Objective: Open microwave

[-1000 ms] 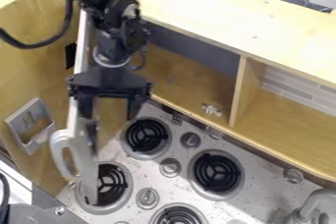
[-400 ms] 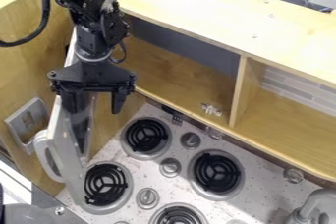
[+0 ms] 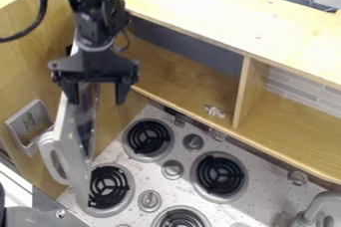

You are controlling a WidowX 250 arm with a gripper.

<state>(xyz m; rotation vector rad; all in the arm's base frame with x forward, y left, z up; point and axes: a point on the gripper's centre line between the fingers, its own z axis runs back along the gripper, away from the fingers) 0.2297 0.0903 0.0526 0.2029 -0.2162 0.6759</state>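
The gripper (image 3: 96,99) hangs at the upper left, over the top part of the swung-out microwave door. Its two fingers are spread apart, one at each side of the door's inner face. The microwave door (image 3: 75,154) stands swung out to the left against the wooden side wall, its lower end over the edge of the lower left burner. The door's pale handle (image 3: 48,154) is on its left, outer side, below and left of the gripper and apart from it.
A stovetop (image 3: 193,126) with several black coil burners and knobs lies below. Behind it is a wooden shelf with a divider (image 3: 245,91). A metal frame (image 3: 30,124) sits on the left wall, and a faucet (image 3: 319,206) stands at lower right.
The gripper has moved left, then slightly up. The door has swung further left, uncovering more of the lower left burner, with a slight shift back right since the middle frame.
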